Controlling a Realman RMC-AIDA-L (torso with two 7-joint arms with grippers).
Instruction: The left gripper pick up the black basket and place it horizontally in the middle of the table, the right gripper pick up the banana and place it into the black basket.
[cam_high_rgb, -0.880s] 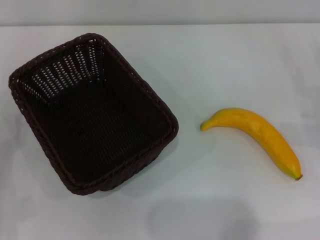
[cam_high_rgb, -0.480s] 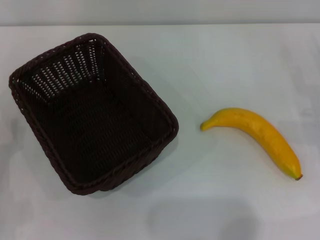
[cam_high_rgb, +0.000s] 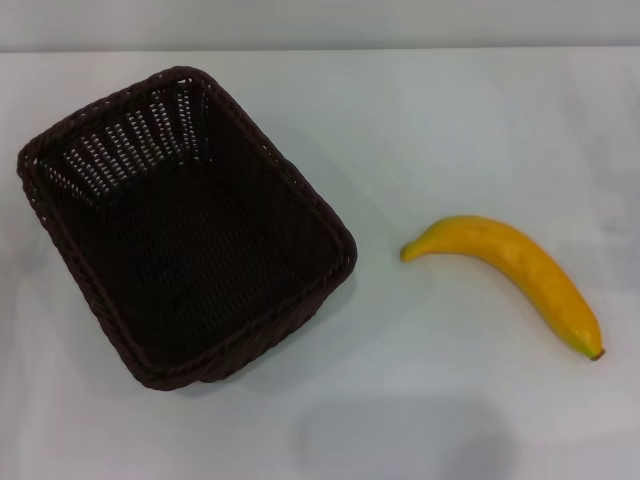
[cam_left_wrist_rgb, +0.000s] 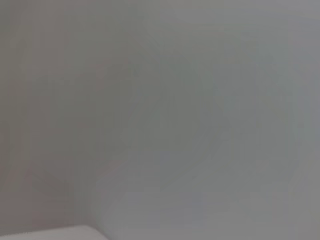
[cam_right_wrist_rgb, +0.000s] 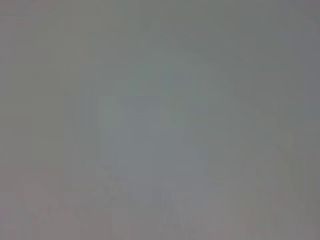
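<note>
1. Progress is at zero, as I judge it: black basket (cam_high_rgb: 185, 230) sits on the left part of the table (cam_high_rgb: 450, 130), turned at an angle, not yet horizontal in the middle.
2. The banana (cam_high_rgb: 510, 270) lies on the table to the right of the basket, near but apart from it, not inside.
3. Both steps are left: moving the basket, then placing the banana into it.
4. The left gripper and the right gripper are not visible in any view; wrist views show only a plain grey surface, so I cannot tell if they are open or closed.
5. Compared with the earlier frames, nothing differs: basket and banana keep the same places.
</note>
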